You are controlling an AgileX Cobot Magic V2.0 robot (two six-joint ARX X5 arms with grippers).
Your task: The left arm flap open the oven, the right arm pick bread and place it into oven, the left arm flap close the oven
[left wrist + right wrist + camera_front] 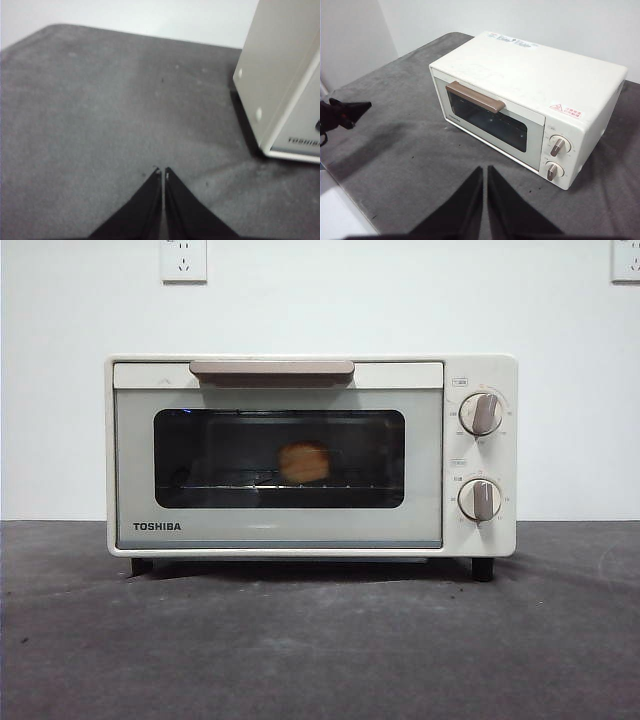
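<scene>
Cream-white and boxy, the oven is standing on its black feet on the dark grey desk, toward the far edge, with a white wall rising behind it. Its door is sitting fully shut, the beige bar handle running along the top of it and the TOSHIBA lettering showing at the lower left of the front. Through the dark glass window the bread is showing as a small golden-brown bun, lying on the wire rack inside the oven at about the middle of the window. Two beige knobs are sitting one above the other on the panel at the right of the door. Two wall sockets are showing high on the wall, one toward each upper corner of the front view. No arm is appearing in the front view. The left gripper is hanging over bare desk off the oven's left end, apart from it, its two black jaws pressed together with only a hairline gap and nothing between them. The right gripper is hovering over the desk in front of the oven and well apart from it, looking at the oven's front and top from an angle; its jaws are likewise closed tip to tip and gripping nothing. In the right wrist view the left gripper is also appearing as a dark tip near the desk's edge.
</scene>
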